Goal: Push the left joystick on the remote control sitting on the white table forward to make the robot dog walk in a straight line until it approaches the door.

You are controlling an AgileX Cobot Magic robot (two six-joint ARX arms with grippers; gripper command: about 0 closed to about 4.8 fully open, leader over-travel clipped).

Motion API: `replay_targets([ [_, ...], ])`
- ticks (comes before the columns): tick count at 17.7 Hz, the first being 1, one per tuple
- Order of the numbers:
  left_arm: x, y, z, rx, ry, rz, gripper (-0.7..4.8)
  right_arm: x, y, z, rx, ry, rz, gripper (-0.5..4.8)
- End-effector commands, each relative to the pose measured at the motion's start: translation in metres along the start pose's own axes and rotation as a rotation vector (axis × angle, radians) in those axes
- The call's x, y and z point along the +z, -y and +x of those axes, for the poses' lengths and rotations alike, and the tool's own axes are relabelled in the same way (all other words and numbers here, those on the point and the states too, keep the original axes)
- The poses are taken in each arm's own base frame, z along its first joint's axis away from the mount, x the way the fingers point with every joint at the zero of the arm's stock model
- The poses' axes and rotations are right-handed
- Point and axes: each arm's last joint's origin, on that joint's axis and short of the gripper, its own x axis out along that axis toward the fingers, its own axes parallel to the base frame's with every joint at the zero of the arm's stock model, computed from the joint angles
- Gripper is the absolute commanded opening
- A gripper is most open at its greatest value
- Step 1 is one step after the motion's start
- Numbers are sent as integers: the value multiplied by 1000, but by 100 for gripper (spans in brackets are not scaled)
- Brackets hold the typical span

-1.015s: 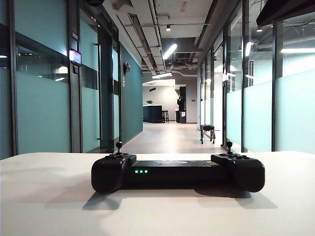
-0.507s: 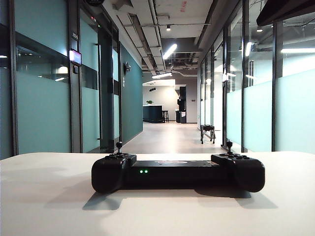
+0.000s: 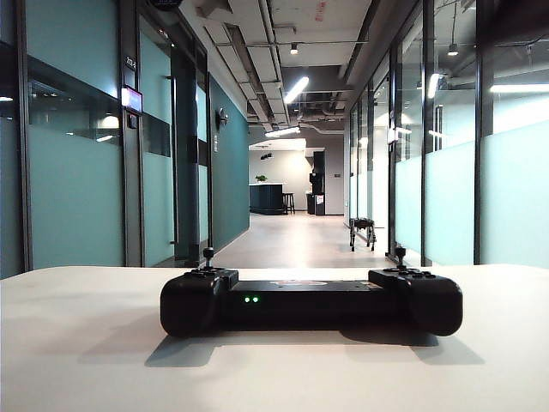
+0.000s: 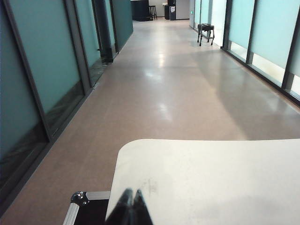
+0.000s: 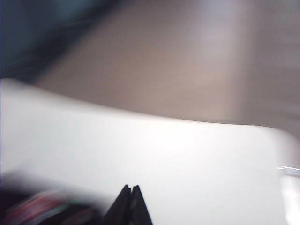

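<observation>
I see remote control (image 3: 310, 302) centred on desk (image 3: 86, 343), left joystick (image 3: 208, 255) untouched; robot dog (image 3: 361, 232) far down corridor. Left gripper (image 4: 131, 197), right gripper (image 5: 130, 191) over desk, jaws pressed together.

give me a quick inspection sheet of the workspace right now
surface: white table, smooth, bare around the controller.
job's things: remote control flat near the table's middle, green lights lit; left joystick upright, untouched; robot dog standing far down the corridor, right side.
clutter: black metal-edged case below the table corner.
grippers: left pincer shut, over the table corner; right pincer shut, over the table, view blurred; neither holds anything.
cables: nothing seen.
surroundings: long corridor, teal walls on the left, glass partitions on the right, ceiling lights.
</observation>
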Motion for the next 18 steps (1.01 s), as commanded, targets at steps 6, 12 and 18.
replay_targets([
  [6, 2, 0, 0, 3, 9, 4, -5, -75, 54, -14, -190, 352, 58, -4],
  [12, 2, 0, 0, 3, 9, 4, -5, -116, 71, -21, -337, 409, 52, -4],
  [18, 2, 0, 0, 3, 9, 4, -5, -117, 73, -20, -242, 388, 29, -4],
])
